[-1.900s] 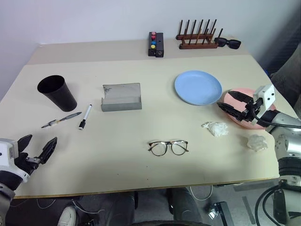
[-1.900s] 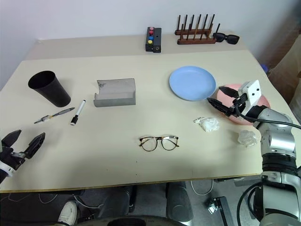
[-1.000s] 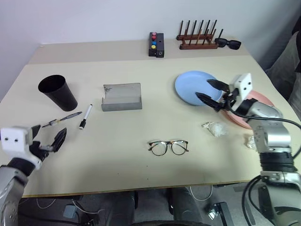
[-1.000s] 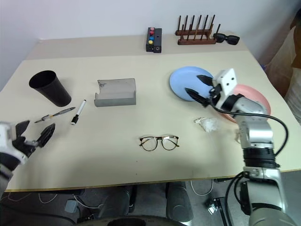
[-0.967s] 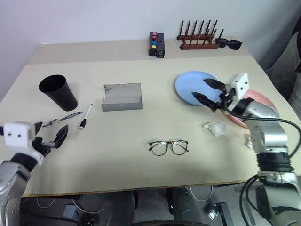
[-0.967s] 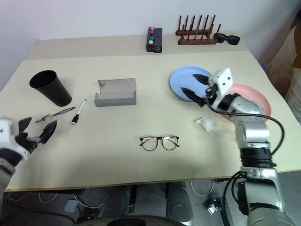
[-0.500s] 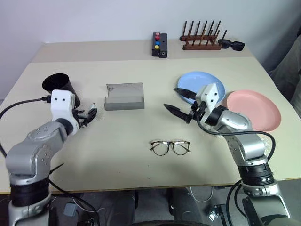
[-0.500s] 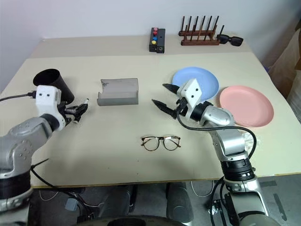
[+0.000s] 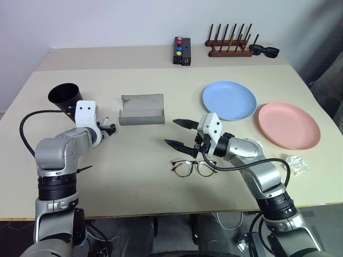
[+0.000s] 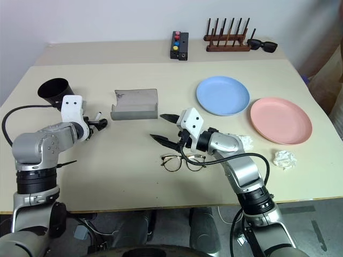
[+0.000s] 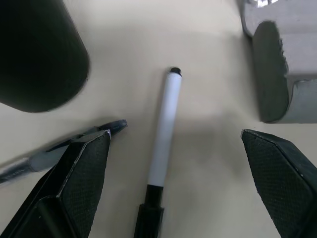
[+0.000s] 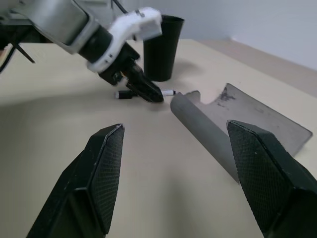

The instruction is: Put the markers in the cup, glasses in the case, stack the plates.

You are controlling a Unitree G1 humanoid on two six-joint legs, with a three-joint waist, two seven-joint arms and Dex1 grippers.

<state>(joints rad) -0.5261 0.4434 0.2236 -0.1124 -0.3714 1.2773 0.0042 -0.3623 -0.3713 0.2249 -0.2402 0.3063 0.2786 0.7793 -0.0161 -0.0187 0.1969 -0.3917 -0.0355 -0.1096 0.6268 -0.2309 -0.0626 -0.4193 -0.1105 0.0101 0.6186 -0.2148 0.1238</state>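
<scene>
The left tool [image 11: 176,198] is hovering spread over the white marker [image 11: 163,141], lying on the worktop [image 9: 134,176] beside the cup [image 9: 64,97]; light and slick, it is probably best pinched mid-barrel. Rightward, the right tool [image 9: 177,134] is hanging released just above the glasses [image 9: 194,167], fragile and probably best taken at the bridge.

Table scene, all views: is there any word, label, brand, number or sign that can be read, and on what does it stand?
None can be read.
The white-barrelled marker, the black cup, the grey case and both plates appear plain.
The small black box with coloured buttons shows no legible marking.
</scene>
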